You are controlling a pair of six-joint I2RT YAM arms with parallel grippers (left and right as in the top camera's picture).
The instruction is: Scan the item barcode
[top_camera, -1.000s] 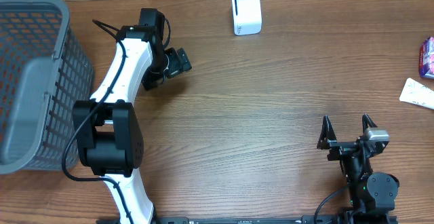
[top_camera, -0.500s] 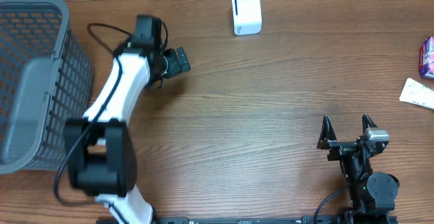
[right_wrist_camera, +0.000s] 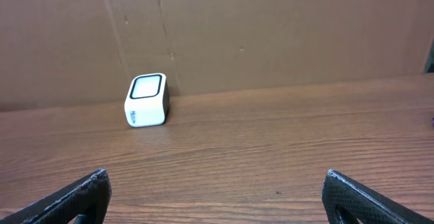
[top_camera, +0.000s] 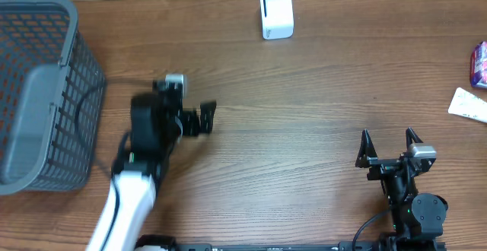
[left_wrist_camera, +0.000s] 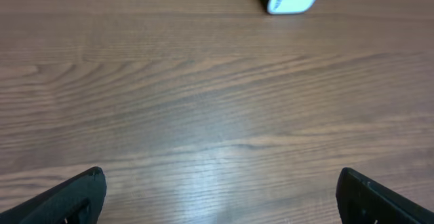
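While our jaws stand wide, the pink packet [top_camera: 479, 63] lies at the right edge

Seen from above, our left gripper [top_camera: 207, 119] hangs over bare wood of the table [top_camera: 304, 91], between the grey basket [top_camera: 38, 91] at the left and the white scanner [top_camera: 276, 12] by the back edge. Its fingers are spread apart with nothing between them. Our right gripper [top_camera: 389, 146] sits at the near right, likewise spread and empty, and faces the scanner and the cardboard wall [right_wrist_camera: 271, 34] behind it. Just nearer to us than the pink packet lies a white packet [top_camera: 468, 103]. Both are well apart from either gripper and from the scanner. We cannot make out a barcode on either.
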